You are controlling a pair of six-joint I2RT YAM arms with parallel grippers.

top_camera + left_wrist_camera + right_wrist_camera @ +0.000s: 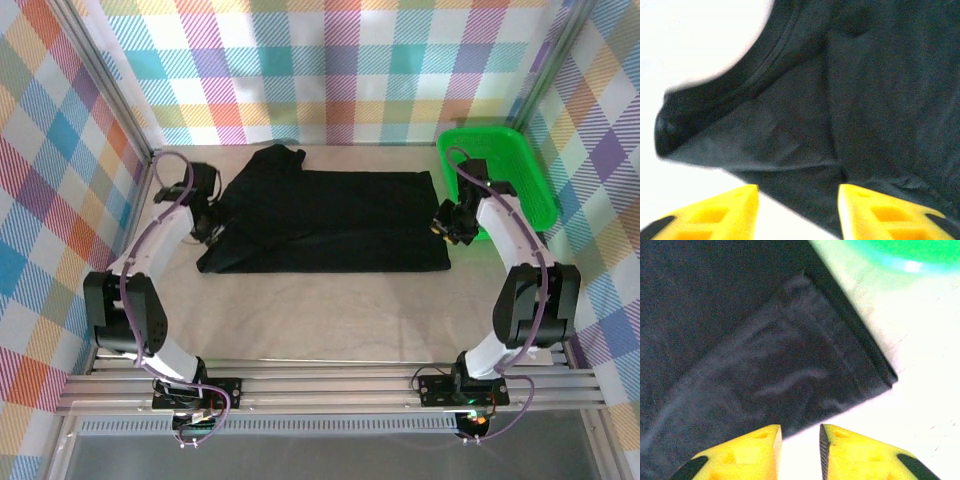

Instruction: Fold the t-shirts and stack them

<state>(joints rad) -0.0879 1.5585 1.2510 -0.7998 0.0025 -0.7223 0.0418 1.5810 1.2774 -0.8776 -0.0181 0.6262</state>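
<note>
The t-shirt (pixel 330 220) lay lengthwise left-to-right between the arms: left gripper (pixel 798 197), jaws apart, at its left end; right gripper (pixel 800 435), narrowly apart, at its right.

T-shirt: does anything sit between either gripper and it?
Nothing visible does. The left gripper and right gripper stand open at opposite ends of the black t-shirt, fabric directly ahead; the green basket lies aside.

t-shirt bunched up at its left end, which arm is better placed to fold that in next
Left, probably. The left gripper sits open at that end of the t-shirt, a curved seam just ahead. The right gripper is at the opposite hem corner, by the green basket.
</note>
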